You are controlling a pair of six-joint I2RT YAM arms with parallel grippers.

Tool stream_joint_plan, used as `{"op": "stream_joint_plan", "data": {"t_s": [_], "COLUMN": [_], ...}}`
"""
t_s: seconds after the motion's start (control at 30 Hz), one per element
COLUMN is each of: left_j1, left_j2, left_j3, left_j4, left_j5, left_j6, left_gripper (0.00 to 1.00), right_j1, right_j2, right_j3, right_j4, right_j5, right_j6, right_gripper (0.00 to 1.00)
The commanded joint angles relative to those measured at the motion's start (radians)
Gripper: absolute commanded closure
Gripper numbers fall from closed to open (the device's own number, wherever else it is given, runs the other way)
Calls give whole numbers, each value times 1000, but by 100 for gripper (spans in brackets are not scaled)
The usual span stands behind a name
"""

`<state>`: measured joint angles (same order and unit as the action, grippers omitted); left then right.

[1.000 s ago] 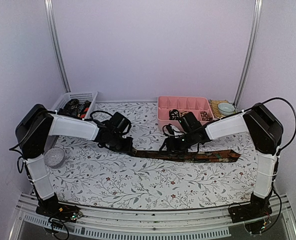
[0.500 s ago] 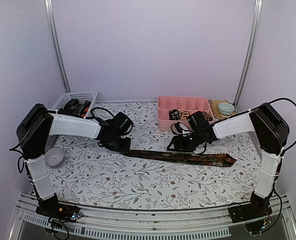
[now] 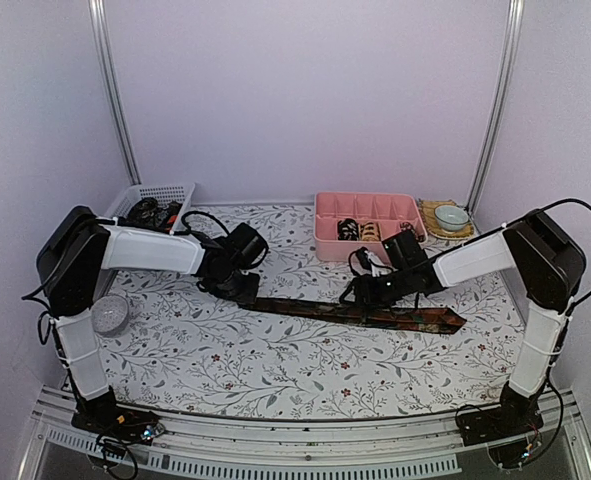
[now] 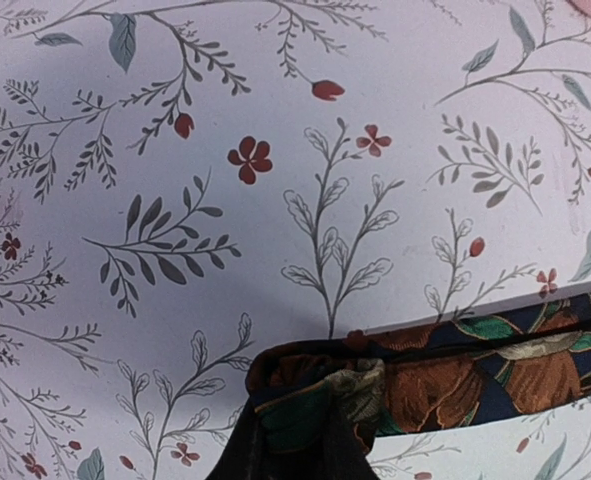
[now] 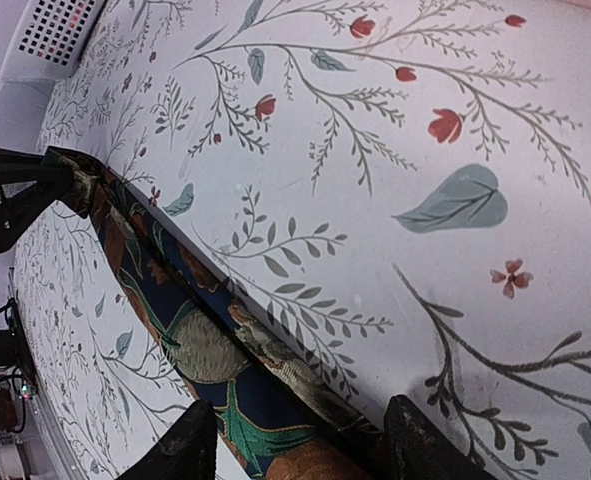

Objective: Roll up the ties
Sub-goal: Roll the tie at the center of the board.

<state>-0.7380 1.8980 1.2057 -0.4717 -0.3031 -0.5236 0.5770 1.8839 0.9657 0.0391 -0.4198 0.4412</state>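
Observation:
A dark tie point(image 3: 355, 312) with a brown, green and navy pattern lies flat across the middle of the table, its wide pointed end at the right. My left gripper point(image 3: 241, 289) is shut on its narrow left end. In the left wrist view the fabric point(image 4: 455, 370) is folded over and bunched at my left gripper point(image 4: 290, 455). My right gripper point(image 3: 375, 299) stands open low over the tie's middle. In the right wrist view its fingertips point(image 5: 191, 440) straddle the tie point(image 5: 200, 350), which runs off toward the left gripper point(image 5: 20, 195).
A pink compartment tray point(image 3: 367, 203) at the back holds rolled ties point(image 3: 348, 229). A white mesh basket point(image 3: 160, 192) with more ties sits back left. A small bowl point(image 3: 452, 215) stands back right. A round grey object point(image 3: 108, 314) lies by the left arm.
My right gripper has slid to the right along the tie. The tie's wide end has shifted a little left and nearer. The left gripper has barely moved and keeps its hold.

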Motion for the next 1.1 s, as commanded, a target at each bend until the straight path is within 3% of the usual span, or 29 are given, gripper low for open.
{"op": "stream_joint_plan", "data": {"t_s": [0.0,0.23,0.67,1.07], "left_j1": [0,-10,-139,-213], "left_j2": [-7,4,169,227], "left_j3": [-3,48,180,253], "left_j4": [11,-70,-276,-341], "left_j5": [7,-94,-414,-552], "left_j6": [3,6,5,5], "left_gripper": [89,89,90,90], "right_j1": [28,32,35,34], "right_j2": [-42,-72,-74,-71], "right_j3": [-92,-135,-126,-110], "right_j4": [-132,-130,-122,-126], "right_j5": [56,74,46,35], "right_j6": [10,-1,14,18], "right_gripper": [45,53,53,53]}}
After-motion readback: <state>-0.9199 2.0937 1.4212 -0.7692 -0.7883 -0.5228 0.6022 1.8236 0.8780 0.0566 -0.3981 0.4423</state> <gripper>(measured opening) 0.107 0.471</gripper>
